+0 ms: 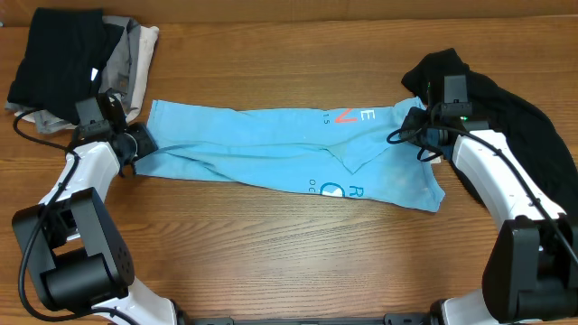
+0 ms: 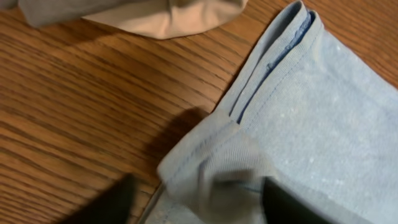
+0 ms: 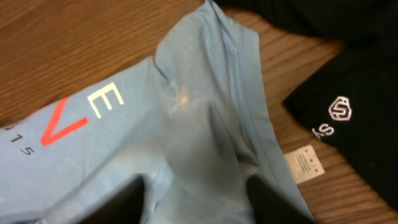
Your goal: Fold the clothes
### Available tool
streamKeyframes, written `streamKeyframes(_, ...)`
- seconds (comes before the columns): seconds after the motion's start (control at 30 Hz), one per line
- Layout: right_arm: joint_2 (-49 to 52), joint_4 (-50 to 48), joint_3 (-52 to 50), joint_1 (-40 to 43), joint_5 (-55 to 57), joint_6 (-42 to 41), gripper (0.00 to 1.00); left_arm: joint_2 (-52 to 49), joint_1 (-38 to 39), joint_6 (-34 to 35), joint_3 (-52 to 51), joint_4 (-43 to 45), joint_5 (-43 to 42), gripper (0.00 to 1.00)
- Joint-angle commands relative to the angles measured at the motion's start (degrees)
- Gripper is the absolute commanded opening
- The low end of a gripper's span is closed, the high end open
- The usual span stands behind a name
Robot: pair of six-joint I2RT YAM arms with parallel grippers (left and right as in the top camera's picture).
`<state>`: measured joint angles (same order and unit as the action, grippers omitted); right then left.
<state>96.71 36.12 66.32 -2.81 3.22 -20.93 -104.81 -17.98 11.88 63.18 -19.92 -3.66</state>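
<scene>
The left pincer (image 2: 205, 200) stands with jaws parted around a bunched corner of the light blue T-shirt (image 1: 271, 144). It looks released, though its fingertips are blurred. The right pincer (image 3: 199, 202) is likewise parted, astride a raised fold. The shirt lies as a long band across mid-tabletop (image 1: 289, 244). A black garment (image 1: 519, 104) sits at right, and a black-and-beige pile (image 1: 81, 59) at upper left.
</scene>
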Motion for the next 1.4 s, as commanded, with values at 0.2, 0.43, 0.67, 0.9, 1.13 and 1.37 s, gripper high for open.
streamKeyframes(0.2,-1.73,10.56,5.75,0.31,0.52,0.17,1.0,-0.59,-0.13,-10.03,10.16,-11.26,-5.97,1.0)
streamKeyframes(0.43,-1.88,15.26,10.21,0.31,-1.01,0.22,1.0,-2.78,-0.07,-18.71,10.93,-9.44,-12.02,1.0)
streamKeyframes(0.67,-1.88,16.11,10.21,0.31,-2.03,0.2,1.0,-8.15,-0.04,-24.15,10.93,-9.84,-14.34,1.0)
streamKeyframes(0.9,-1.88,16.96,10.21,0.31,-2.03,0.2,1.0,-11.82,0.04,-24.11,10.93,-6.88,-14.82,1.0)
streamKeyframes(1.13,-1.88,17.07,10.21,0.31,-2.08,0.15,1.0,-17.14,0.13,-24.09,10.93,-6.82,-17.03,0.82)
streamKeyframes(1.37,-1.88,17.4,10.21,0.31,-3.41,0.13,0.98,-19.28,0.48,-23.15,10.97,-8.68,-16.48,0.04)
